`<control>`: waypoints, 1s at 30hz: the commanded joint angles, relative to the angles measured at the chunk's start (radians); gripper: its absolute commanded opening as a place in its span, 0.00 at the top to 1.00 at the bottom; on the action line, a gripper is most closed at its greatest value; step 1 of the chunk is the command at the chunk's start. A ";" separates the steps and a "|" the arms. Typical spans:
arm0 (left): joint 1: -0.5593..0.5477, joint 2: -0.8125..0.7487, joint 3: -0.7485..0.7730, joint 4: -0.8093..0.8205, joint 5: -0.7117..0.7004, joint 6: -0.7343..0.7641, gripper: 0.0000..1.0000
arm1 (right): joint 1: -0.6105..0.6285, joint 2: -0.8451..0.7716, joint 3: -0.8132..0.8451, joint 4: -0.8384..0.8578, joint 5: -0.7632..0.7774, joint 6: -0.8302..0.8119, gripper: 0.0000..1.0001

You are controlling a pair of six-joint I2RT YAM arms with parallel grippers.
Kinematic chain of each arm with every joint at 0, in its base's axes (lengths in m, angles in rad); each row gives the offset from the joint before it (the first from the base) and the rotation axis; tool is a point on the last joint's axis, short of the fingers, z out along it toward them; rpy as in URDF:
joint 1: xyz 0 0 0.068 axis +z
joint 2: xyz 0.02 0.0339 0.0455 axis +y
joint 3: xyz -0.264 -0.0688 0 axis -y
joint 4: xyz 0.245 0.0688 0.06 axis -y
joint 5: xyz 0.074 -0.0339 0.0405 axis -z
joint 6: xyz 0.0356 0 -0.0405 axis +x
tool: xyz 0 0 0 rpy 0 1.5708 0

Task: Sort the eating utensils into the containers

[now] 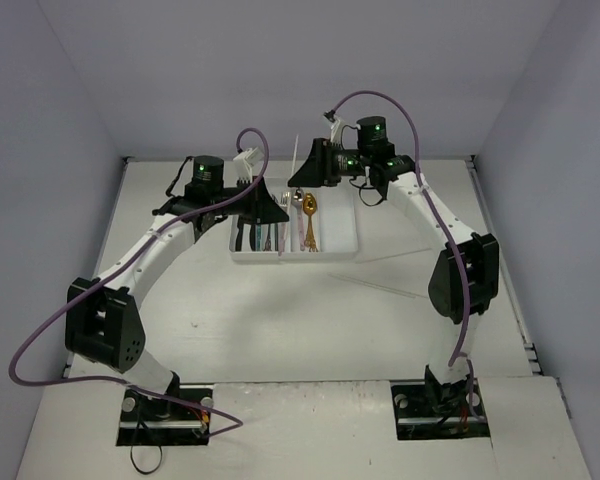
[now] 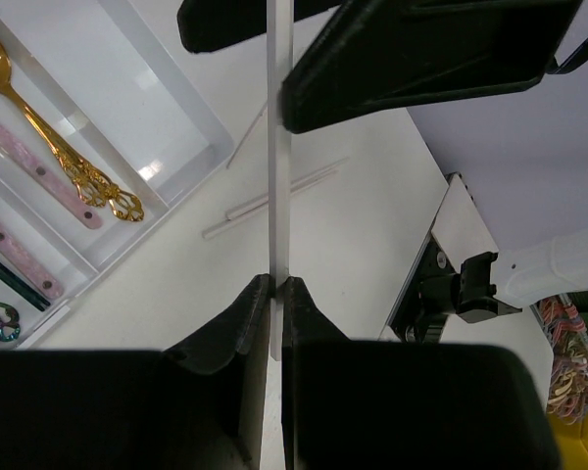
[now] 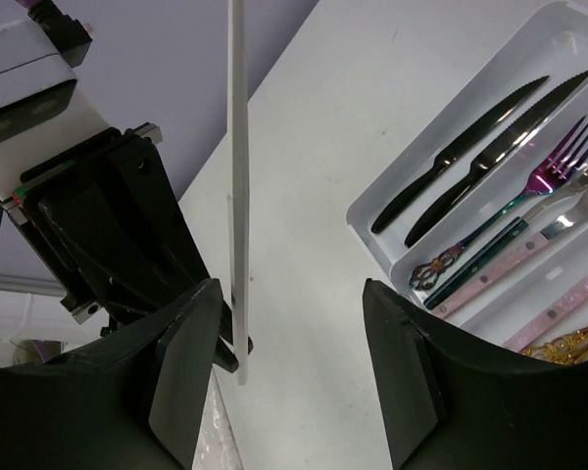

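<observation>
Thin pale straight chopstick (image 2: 279, 176): held off the bench (image 2: 353, 245) beside the tray, one end pinched in the closed left claw (image 2: 277, 294). The right claw (image 3: 292, 294) is spread wide around its length. White plastic cutlery tray (image 3: 377, 240): outer compartment, two black knives (image 3: 458, 155); next, iridescent teal fork (image 3: 544, 176); further in, pink-handled pieces (image 2: 39, 168) and ornate gold spoon (image 2: 49, 130).

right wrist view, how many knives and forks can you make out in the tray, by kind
black knives: 2
forks with tines plainly showing: 1
total: 3
anything else in the tray is too cropped to name
</observation>
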 commanded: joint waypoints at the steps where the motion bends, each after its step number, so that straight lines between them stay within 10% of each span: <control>1: -0.005 -0.063 0.005 0.076 -0.004 0.011 1.00 | 0.027 0.004 0.068 0.114 -0.055 0.049 0.52; 9: -0.005 -0.055 0.013 0.047 -0.023 0.040 0.90 | 0.032 0.031 0.081 0.133 -0.068 0.066 1.00; 12: 0.006 -0.059 0.027 -0.009 -0.051 0.064 0.26 | 0.007 0.026 0.077 0.131 -0.063 0.061 1.00; 14: 0.020 -0.067 0.043 -0.064 -0.068 0.127 0.15 | -0.029 0.019 0.072 0.126 -0.055 0.046 1.00; 30: 0.177 -0.067 0.124 -0.480 -0.616 0.211 0.14 | -0.153 0.102 0.122 -0.152 0.499 -0.273 1.00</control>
